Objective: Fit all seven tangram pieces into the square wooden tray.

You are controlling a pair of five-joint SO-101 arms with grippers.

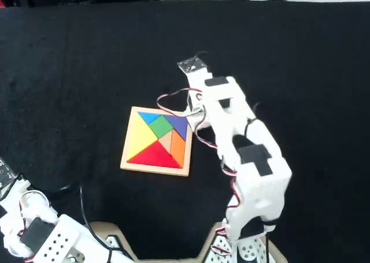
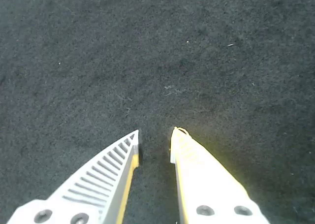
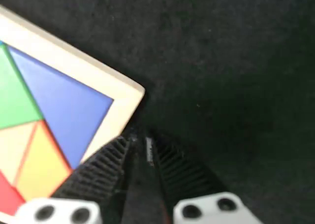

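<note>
Black cloth [image 1: 69, 72], right hand [image 3: 139, 143] beside tray [image 3: 74, 64] corner

Black cloth [image 1: 69, 72] lies open across the upper left and whole right of the high view, leaving the wooden tray [image 1: 153, 168] free on its left, upper and lower sides. The right arm [image 1: 254, 165] blocks its right side from bottom centre upward, a cable loop [image 1: 173, 93] hanging over the tray's upper right corner. The left arm [image 1: 40, 234] occupies the lower left corner, well apart.
</note>
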